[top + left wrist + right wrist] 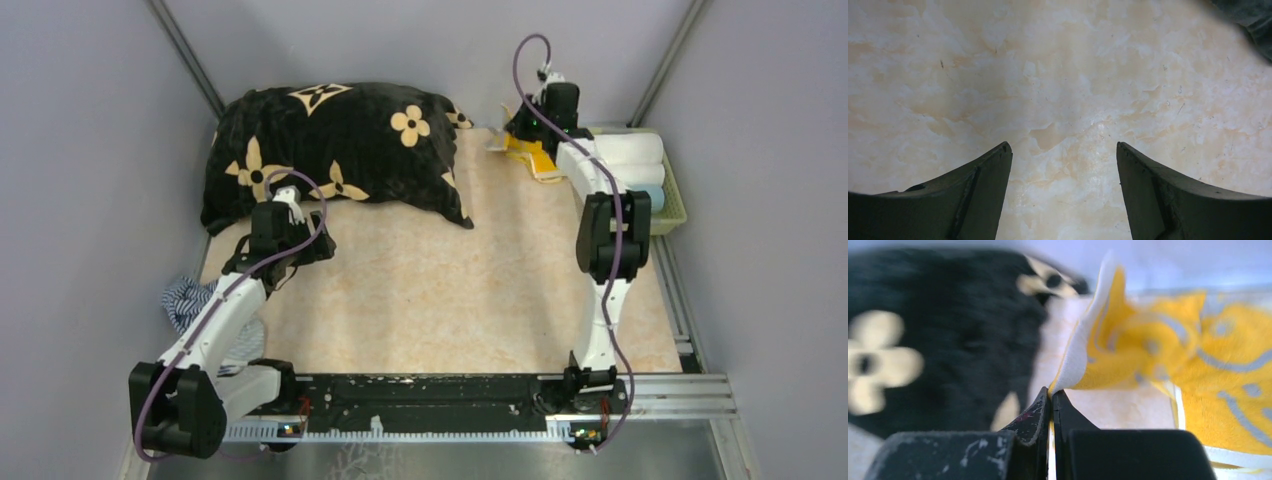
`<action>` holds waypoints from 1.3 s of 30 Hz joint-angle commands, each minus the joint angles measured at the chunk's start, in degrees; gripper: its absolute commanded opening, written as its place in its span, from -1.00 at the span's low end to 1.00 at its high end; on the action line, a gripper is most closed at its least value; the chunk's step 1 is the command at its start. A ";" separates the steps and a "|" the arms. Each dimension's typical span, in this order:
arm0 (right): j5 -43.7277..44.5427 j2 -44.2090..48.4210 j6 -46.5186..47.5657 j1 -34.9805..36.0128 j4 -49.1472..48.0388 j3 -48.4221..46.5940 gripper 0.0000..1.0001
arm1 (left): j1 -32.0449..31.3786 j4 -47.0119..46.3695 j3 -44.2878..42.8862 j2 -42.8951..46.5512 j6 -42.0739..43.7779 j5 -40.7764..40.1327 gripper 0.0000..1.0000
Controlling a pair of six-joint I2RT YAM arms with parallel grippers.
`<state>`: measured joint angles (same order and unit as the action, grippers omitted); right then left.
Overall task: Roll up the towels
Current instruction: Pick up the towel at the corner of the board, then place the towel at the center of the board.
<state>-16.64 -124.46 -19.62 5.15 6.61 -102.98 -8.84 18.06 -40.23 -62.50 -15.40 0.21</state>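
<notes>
The marbled beige table fills the top view, walled in by grey panels. Across its far left lies the black towel, a big dark cloth with cream flower prints, bunched rather than flat; its near right corner points toward the table's middle. The right arm stretches along the right side to the far edge, while the left arm reaches forward on the left and ends just near of the black towel. A green basket sits at the far right edge, beside the right arm, with rolled towels inside it, a white one at the back and a pale blue one nearer. A striped towel lies crumpled off the table's left edge, partly under the left arm. The yellow towel, small and patterned with grey lines, lies at the far edge between the black towel and the basket. The right gripper has its jaws pinched together on the white-edged hem of the yellow towel, which rises from the fingertips in a lifted fold. The left gripper points down at bare table with its jaws spread wide and nothing between them.
</notes>
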 commanded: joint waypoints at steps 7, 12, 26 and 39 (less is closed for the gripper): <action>0.22 34.15 7.72 9.58 8.91 1.48 -1.00 | 0.39 -2.79 0.50 3.90 -0.05 5.24 0.64; -1.74 39.82 6.82 17.41 10.88 3.02 -1.00 | 0.40 -3.50 0.80 5.21 0.01 7.32 0.64; -3.04 49.09 7.31 30.91 12.57 7.36 -1.00 | 0.33 -3.48 1.69 8.04 1.33 10.43 0.64; 34.57 71.08 3.65 23.10 24.61 42.87 -0.34 | 0.08 -2.95 3.67 5.42 -6.20 21.61 0.59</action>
<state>-0.25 -56.14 -12.36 28.58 26.68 -66.83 -8.84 15.44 -37.89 -55.55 -17.58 16.32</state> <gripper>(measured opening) 0.162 0.800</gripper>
